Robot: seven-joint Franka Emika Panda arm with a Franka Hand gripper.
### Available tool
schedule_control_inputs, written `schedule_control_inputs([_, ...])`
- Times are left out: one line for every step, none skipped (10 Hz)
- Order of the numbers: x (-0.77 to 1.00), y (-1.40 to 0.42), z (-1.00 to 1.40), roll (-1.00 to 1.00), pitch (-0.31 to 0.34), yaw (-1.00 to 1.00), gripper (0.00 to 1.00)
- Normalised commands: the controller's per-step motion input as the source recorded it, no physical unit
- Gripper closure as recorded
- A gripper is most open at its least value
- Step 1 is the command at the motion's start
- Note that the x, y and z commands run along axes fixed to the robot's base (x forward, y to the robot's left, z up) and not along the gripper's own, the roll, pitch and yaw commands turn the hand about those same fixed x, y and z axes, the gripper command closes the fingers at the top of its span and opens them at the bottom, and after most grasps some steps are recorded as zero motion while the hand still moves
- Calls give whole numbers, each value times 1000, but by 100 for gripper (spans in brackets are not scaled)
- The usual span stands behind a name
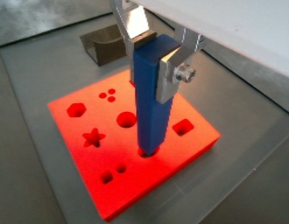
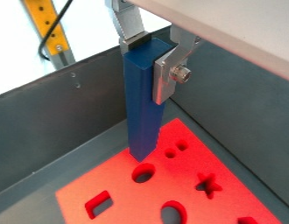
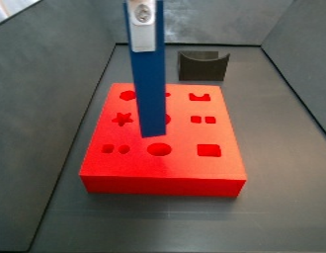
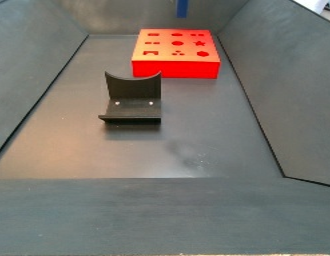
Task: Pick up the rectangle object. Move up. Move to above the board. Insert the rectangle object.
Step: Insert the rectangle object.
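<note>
**Blue bar stands upright over the red board, clamped in the gripper**

One rectangle object (image 1: pixel 151 96), a long slim blue bar, hangs vertically with its upper end clenched between the two silver finger plates of the single gripper (image 1: pixel 155 54). In both wrist views the fingers (image 2: pixel 172 72) press against opposite faces of the bar, one on each side. The bar's lower end hangs in the air above the one board (image 1: pixel 200 147), a thick red-orange block; in a wrist view the tip (image 1: pixel 146 150) appears in front of a cut-out near the board's middle. In a side view the bar (image 3: pixel 148 84) crosses in front of the board's (image 3: pixel 166 183) top face, its lower end over the middle row of holes.

About ten or eleven cut-outs can be counted on the board in that side view, among them a star (image 3: pixel 123 120), a large circle (image 3: pixel 159 150) and a rectangle (image 3: pixel 210 151); the bar hides part of the pattern.

Beyond the board stands one dark grey notched holder block (image 3: pixel 203 65), well apart from the bar. In a side view it lies nearer the camera (image 4: pixel 130 99), with the board (image 4: pixel 177 68) farther back and only a sliver of blue (image 4: pixel 181 7) showing at the frame's upper edge. Everything sits on one dark grey floor (image 4: pixel 168 140) enclosed by sloping grey walls (image 4: pixel 268 60).
</note>
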Motion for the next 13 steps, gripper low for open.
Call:
schedule_control_inputs([1000,-166,134,-3,90,0,100])
schedule_control_inputs([1000,-91,14,0,84,0,100])
schedule_control_inputs([1000,-71,0,37,76,0,100])
schedule_control_inputs([1000,-23,0,81,63,0,100])
schedule_control_inputs([711,0,-157,146,-11,-460,100])
schedule_control_inputs([277,40,-234,183,-37,-849,100])
schedule_control_inputs([229,31,-257,187,-37,-869,100])
schedule_control_inputs([200,249,-174,187,0,-337,100])
schedule_control_inputs([-3,0,0,0,0,-63,100])
schedule_control_inputs([429,-120,0,14,29,-337,100])
schedule_control_inputs([766,-220,0,74,4,-229,100])
schedule_control_inputs([946,-186,43,131,21,-66,100])
schedule_control_inputs([977,-171,0,173,26,-26,100])
